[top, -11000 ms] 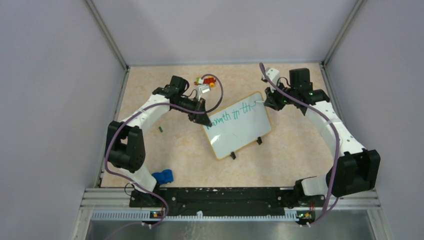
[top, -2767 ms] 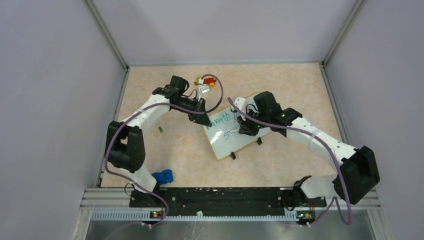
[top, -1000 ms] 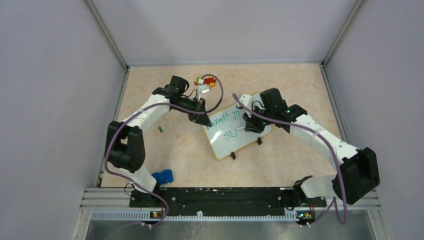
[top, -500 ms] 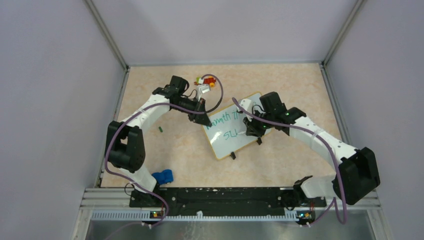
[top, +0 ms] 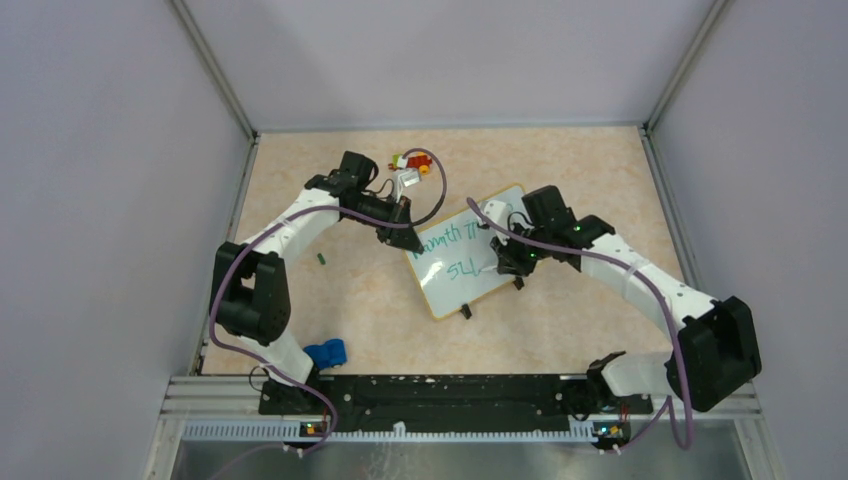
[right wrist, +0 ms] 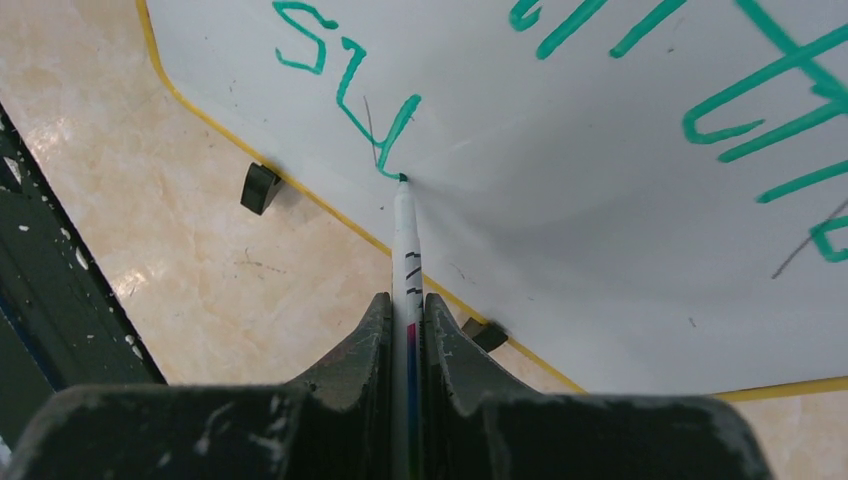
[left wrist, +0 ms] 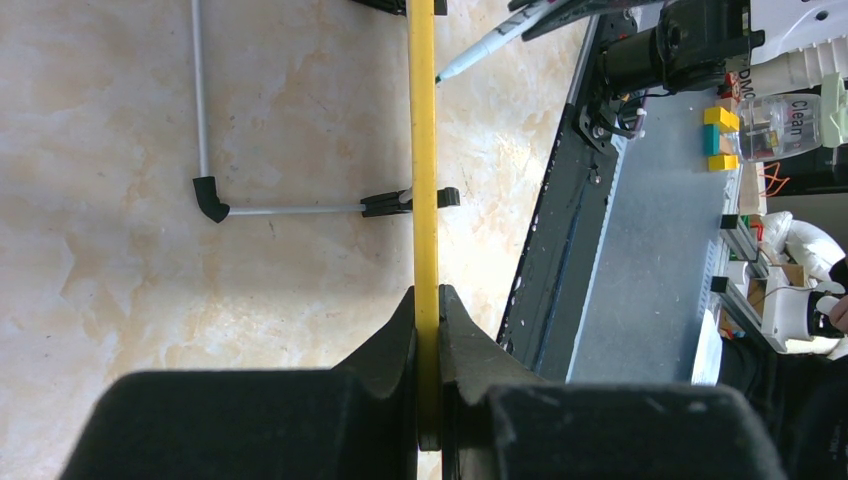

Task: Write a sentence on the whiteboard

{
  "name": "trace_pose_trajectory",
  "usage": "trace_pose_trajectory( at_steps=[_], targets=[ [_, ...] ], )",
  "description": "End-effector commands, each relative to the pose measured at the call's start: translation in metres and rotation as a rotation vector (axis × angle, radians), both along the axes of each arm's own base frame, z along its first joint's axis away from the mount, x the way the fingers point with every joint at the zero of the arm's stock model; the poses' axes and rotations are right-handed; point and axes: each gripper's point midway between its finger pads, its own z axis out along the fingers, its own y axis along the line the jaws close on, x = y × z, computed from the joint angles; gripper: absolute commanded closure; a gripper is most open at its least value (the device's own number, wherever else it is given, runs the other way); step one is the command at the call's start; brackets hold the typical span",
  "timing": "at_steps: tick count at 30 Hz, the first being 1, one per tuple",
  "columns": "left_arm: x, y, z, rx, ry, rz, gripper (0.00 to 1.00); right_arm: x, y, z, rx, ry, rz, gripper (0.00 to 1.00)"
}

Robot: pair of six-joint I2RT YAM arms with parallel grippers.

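Observation:
The whiteboard [top: 478, 283], white with a thin yellow rim and two black feet, lies tilted mid-table. Green lettering of the sentence [top: 452, 236] runs across its top, with a short second line [top: 461, 270] below; both also show in the right wrist view [right wrist: 345, 75]. My left gripper [top: 398, 237] is shut on the board's yellow rim [left wrist: 423, 150] at its upper left corner. My right gripper [top: 507, 262] is shut on a white marker [right wrist: 405, 250], whose tip touches the board at the end of the second line.
Small red, yellow and white toy pieces [top: 413, 163] lie at the back behind the left arm. A small green cap [top: 321, 258] lies left of the board. A blue object [top: 326, 353] sits near the left arm base. The metal rail [top: 460, 392] runs along the near edge.
My right gripper has crept rightward and slightly nearer along the second line, adding green strokes after the first letters. The left gripper and the board have stayed put.

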Motion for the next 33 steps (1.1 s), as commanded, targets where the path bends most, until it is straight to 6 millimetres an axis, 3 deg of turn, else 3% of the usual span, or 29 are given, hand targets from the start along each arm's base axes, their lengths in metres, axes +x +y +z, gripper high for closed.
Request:
trace_pose_trajectory(
  at_steps=[1,8,18,28,33],
  targets=[
    [0.0,-0.002,0.004,-0.011,-0.028,-0.026,1.0,0.021,0.009,0.055,0.092,-0.13,0.005,1.0],
    [-0.001,-0.002,0.005,-0.011,-0.029,-0.027,1.0,0.028,0.011,0.059,0.096,-0.146,-0.008,1.0],
    [-0.001,-0.002,0.005,-0.009,-0.031,-0.028,1.0,0.038,0.008,0.042,0.056,-0.146,-0.029,1.0],
    [0.0,-0.002,0.005,-0.009,-0.033,-0.029,1.0,0.021,-0.002,0.013,0.016,-0.092,-0.019,1.0],
    [0.0,-0.002,0.005,-0.009,-0.032,-0.029,1.0,0.02,-0.002,0.015,0.021,-0.094,-0.016,1.0]
  ],
)
